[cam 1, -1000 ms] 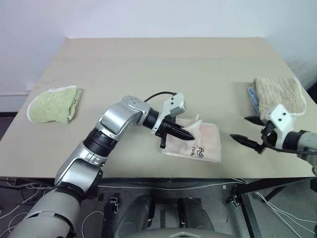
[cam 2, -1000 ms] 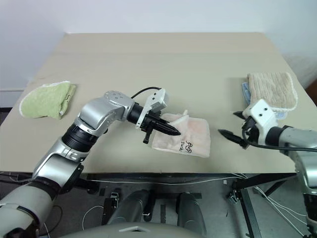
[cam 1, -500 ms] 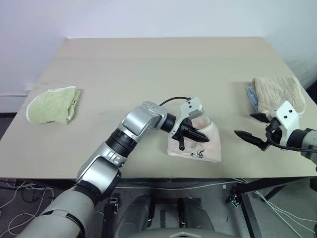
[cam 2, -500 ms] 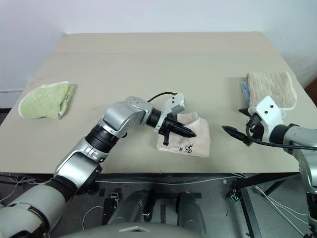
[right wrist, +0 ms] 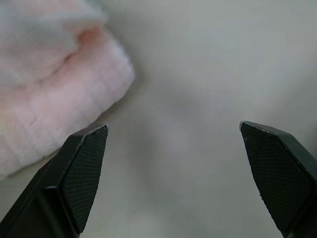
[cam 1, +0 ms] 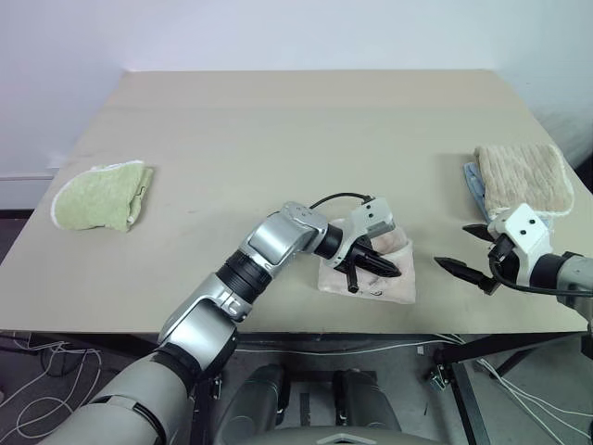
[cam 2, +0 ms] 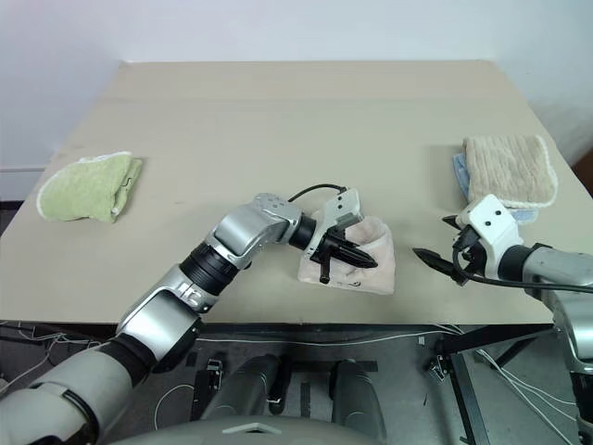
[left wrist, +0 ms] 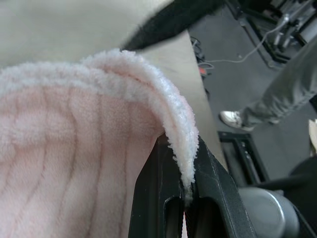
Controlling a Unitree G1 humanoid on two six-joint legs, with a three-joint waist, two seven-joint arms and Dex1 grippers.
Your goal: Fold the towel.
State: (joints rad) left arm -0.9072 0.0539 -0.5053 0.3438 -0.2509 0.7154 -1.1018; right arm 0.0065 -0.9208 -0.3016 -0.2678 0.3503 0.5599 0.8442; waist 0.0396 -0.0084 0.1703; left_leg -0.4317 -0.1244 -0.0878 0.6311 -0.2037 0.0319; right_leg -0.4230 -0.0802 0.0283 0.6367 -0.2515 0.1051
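A: Start at the near edge of the table (cam 1: 278,111). Where is the towel (cam 1: 397,278)?

B: Near the front edge, at about five o'clock from the table's middle. It is pale pink and already bunched into a small packet, its longer side running roughly nine to three.

A: And the left gripper (cam 1: 375,267)?

B: Its fingers are pinched tight on a whitish hemmed edge of the towel; the left wrist view shows the terry edge caught between the two black fingers (left wrist: 218,198). The arm reaches across from seven o'clock, over the cloth's left half.

A: The right gripper (cam 1: 474,252)?

B: Spread wide and holding nothing, just beside the towel at its three o'clock side, apart from it. In the right wrist view the pink corner sits just past one fingertip (right wrist: 84,163), with bare table between the tips.

A: So what does the next move turn on?

B: My guess: the held edge needs laying over toward three o'clock, along the long side. The left arm has the cloth; the right is the nearer free one, with the towel at its nine o'clock.

A: Any writing?

B: A small dark scribble on the towel's near face; I cannot read it.

A: Farther back?

B: A light green towel (cam 1: 100,197) at nine o'clock, a beige ribbed towel (cam 1: 521,176) at three o'clock, both well apart from the pink one.
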